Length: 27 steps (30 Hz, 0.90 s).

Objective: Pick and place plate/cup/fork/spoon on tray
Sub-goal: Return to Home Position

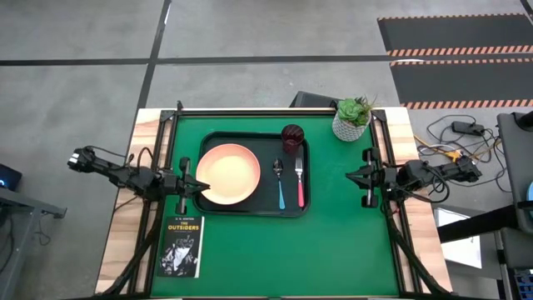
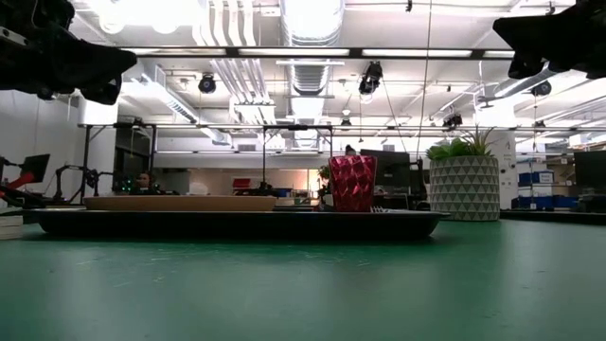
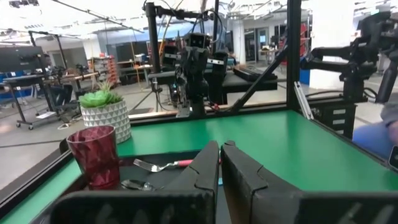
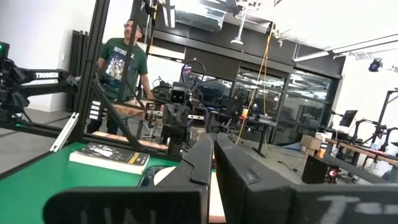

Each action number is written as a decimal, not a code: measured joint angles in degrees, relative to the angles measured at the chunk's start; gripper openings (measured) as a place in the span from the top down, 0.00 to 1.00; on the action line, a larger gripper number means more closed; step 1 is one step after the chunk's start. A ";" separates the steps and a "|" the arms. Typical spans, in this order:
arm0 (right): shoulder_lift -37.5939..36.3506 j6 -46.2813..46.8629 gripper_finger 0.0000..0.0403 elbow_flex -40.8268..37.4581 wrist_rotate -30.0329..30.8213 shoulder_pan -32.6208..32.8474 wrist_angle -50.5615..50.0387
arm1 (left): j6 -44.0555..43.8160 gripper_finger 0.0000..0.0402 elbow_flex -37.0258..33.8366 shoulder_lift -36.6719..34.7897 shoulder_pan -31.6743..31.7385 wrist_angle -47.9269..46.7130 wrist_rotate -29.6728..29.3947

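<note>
The big dark tray with rounded corners (image 1: 254, 210) is sitting on the green surface (image 1: 275, 250), and all four things are already lying in it. The round salmon-pink plate (image 1: 227, 173) is filling the tray's left part. The small dark red see-through cup (image 1: 292, 135) is standing upright in the far right corner. The spoon with the light blue handle (image 1: 280, 185) and the fork with the pink-red handle (image 1: 298, 172) are lying side by side just right of the plate. The left tool (image 1: 200, 186) is hanging at the tray's left edge beside the plate, with its two fingers pressed together and holding nothing. The right tool (image 1: 351, 175) is waiting well apart from the tray, also squeezed tight and empty. It looks like the job is at its end. The next move is probably just pulling both arms back, taking care not to bump the plate.
</note>
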 joint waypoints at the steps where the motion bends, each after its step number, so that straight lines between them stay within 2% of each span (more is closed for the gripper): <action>1: 0.00 0.00 0.98 0.00 0.01 0.00 0.00 | 0.00 1.00 0.00 0.33 0.00 0.01 0.00; 27: 0.00 0.00 0.98 0.02 -0.02 0.00 0.00 | -0.01 1.00 0.00 8.79 0.00 0.01 0.00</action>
